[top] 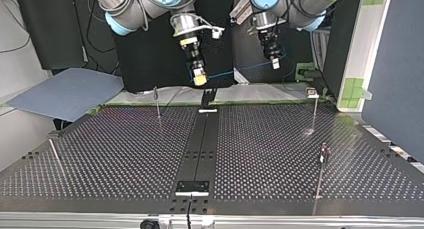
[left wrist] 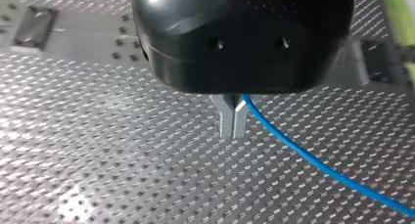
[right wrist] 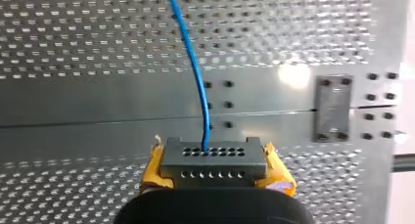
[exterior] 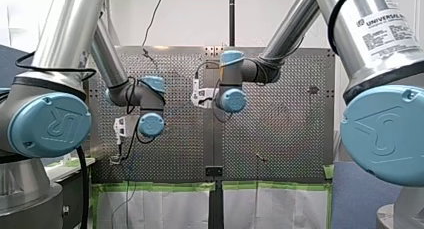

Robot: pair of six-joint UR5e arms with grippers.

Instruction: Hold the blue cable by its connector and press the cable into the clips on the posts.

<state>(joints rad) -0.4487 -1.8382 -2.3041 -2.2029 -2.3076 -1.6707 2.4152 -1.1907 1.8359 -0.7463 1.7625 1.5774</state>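
Grey connector sits clenched between the yellow pads of my right end effector, giving a firm handle on the blue cable. My left end effector pinches that cable further along, so the span hangs stretched above the counter, well apart from the posts, ready, I judge, for lowering into their clips
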